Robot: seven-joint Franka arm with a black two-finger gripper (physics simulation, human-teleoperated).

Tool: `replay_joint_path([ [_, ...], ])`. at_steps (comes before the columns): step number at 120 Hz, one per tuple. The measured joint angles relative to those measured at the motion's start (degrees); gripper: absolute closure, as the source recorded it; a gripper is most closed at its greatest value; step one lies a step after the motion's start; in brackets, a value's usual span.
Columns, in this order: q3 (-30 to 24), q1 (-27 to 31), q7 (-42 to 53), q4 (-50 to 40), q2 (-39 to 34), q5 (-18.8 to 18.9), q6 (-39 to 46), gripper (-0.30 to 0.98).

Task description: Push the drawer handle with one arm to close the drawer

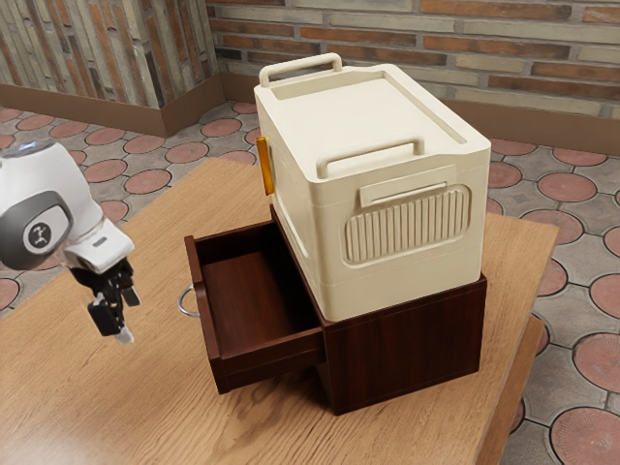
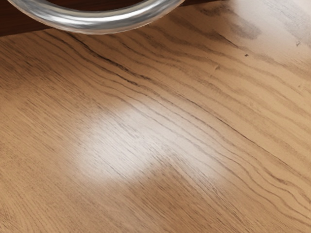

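Note:
My black gripper [image 1: 118, 312] hangs over the table in the exterior view, a short way left of the drawer handle [image 1: 181, 301] and apart from it. The handle is a curved silver loop on the outer face of the dark red-brown drawer [image 1: 268, 356]. That drawer stands well out of its cabinet [image 1: 407, 347], its inside bare. In the wrist view, the shiny handle [image 2: 102, 25] crosses the upper edge, with a strip of the dark drawer front [image 2: 13, 22] behind it.
A cream box [image 1: 397, 232] with two top handles and a yellow piece [image 1: 264, 166] on its side rests on the cabinet. Bare wooden tabletop [image 1: 145, 387] surrounds the cabinet, with the table's edge beyond it at the exterior view's right.

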Motion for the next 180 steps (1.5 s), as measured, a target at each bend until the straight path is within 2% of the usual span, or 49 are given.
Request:
replay_joint_path([
  [38,-0.06,-1.64,-1.18,1.93,4.41,-3.78,3.56,0.04],
  [62,-0.61,-3.17,-1.70,3.61,6.81,-8.43,7.64,0.51],
  [73,-0.61,-4.12,-2.10,4.09,7.73,-9.33,9.02,0.63],
  [86,-0.61,-4.47,-2.68,4.39,8.23,-9.79,10.08,0.70],
  [122,-0.70,-8.93,-3.92,7.04,9.94,-11.69,11.15,0.77],
  [180,-0.69,-15.90,-5.08,18.32,20.91,-16.75,11.42,0.78],
])
